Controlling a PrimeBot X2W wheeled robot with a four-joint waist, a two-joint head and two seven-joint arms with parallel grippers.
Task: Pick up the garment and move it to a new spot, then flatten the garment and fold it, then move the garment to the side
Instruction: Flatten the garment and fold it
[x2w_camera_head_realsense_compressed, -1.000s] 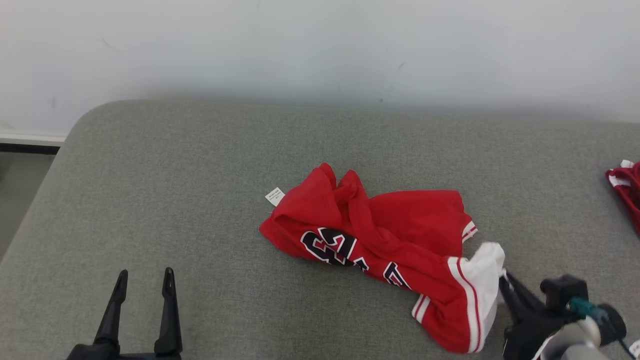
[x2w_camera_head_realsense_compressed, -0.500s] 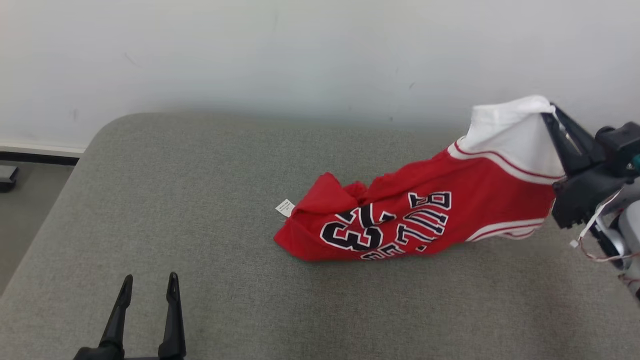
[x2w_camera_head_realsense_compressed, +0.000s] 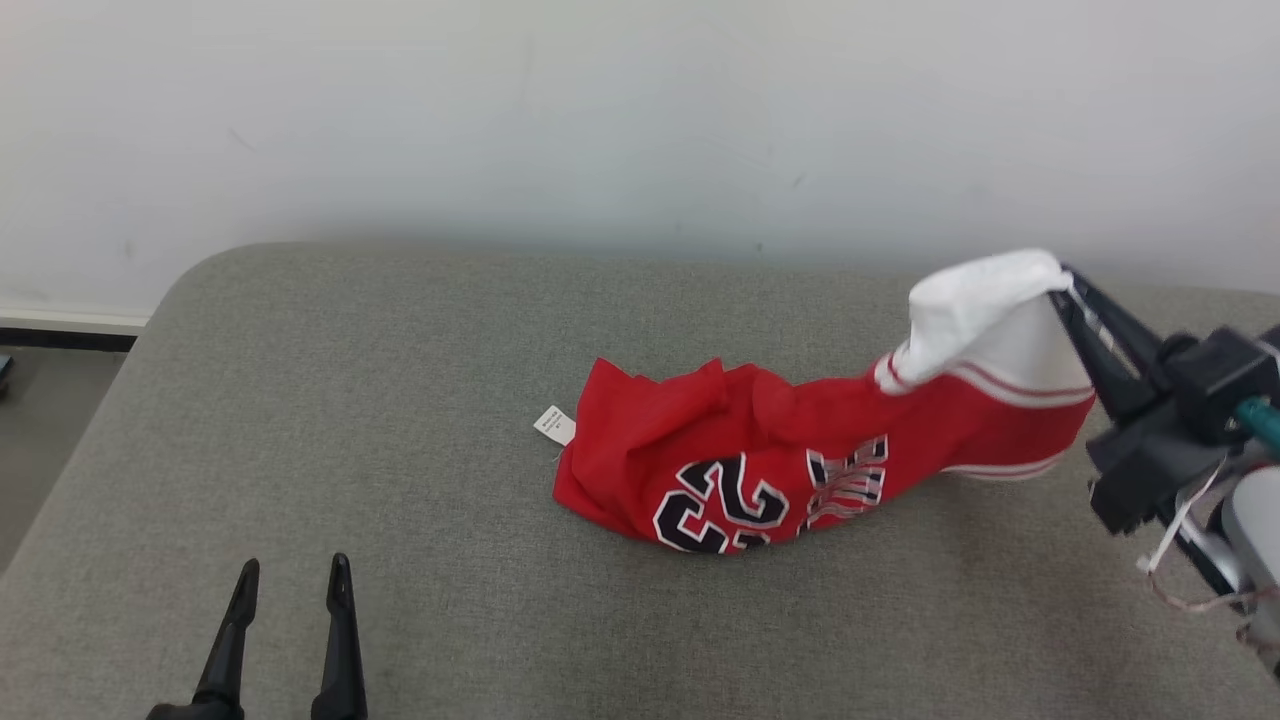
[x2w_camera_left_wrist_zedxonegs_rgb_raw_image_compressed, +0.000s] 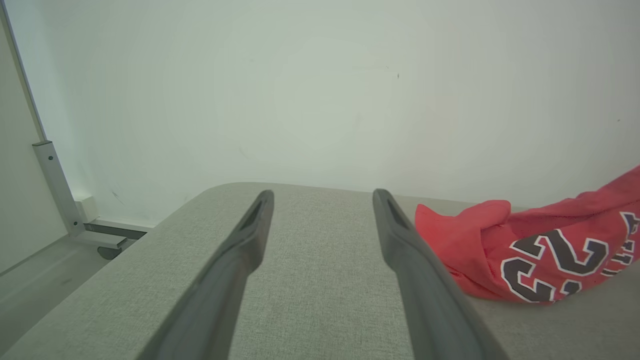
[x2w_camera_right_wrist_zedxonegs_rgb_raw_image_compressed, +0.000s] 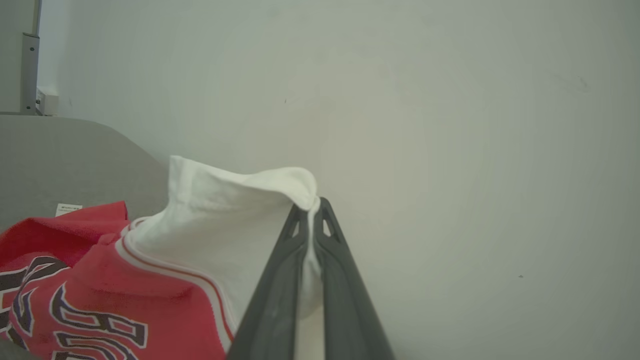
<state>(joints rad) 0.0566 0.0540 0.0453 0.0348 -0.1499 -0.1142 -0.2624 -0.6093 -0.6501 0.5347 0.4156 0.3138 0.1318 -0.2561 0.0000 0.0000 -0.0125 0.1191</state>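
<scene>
**Grey padded surface** (x2w_camera_head_realsense_compressed: 400, 400). It has a rounded far-left corner. The far edge runs along a pale wall (x2w_camera_head_realsense_compressed: 600, 120), and the left edge drops to a strip of floor (x2w_camera_head_realsense_compressed: 40, 440). The left half and the whole near side are bare fabric, so there is wide room there. From the left wrist view, a metal post (x2w_camera_left_wrist_zedxonegs_rgb_raw_image_compressed: 55, 187) stands against the wall beyond that corner.

**Garment** (x2w_camera_head_realsense_compressed: 740, 470). This is a red jersey with dark, white-edged numerals and letters.
- The bulk lies crumpled on the surface, a little right of centre.
- A small white label (x2w_camera_head_realsense_compressed: 553, 424) juts from its left end and lies on the grey.
- The right end, a white band (x2w_camera_head_realsense_compressed: 985, 300) edged in red stripes, is raised clear of the surface, out to the right.

**Right gripper** (x2w_camera_head_realsense_compressed: 1066, 278). Its fingers (x2w_camera_right_wrist_zedxonegs_rgb_raw_image_compressed: 272, 300) are pressed together, pinching the tip of the white band. The cloth slopes down from the pinch to the heap.

**Left gripper** (x2w_camera_head_realsense_compressed: 294, 565). It hovers over the near left of the surface with its fingers spread wide, holding nothing, well apart from the garment.

**Changes.**
- A second ago the whole jersey lay on the surface, with the right gripper low at the white band.
- Half a second ago the band was held higher and the cloth drawn out, with the lettering flat.
- Now the band sits lower and the cloth is slacker and creased.
- The left gripper is as it was.
- The head view itself has shifted slightly.
</scene>
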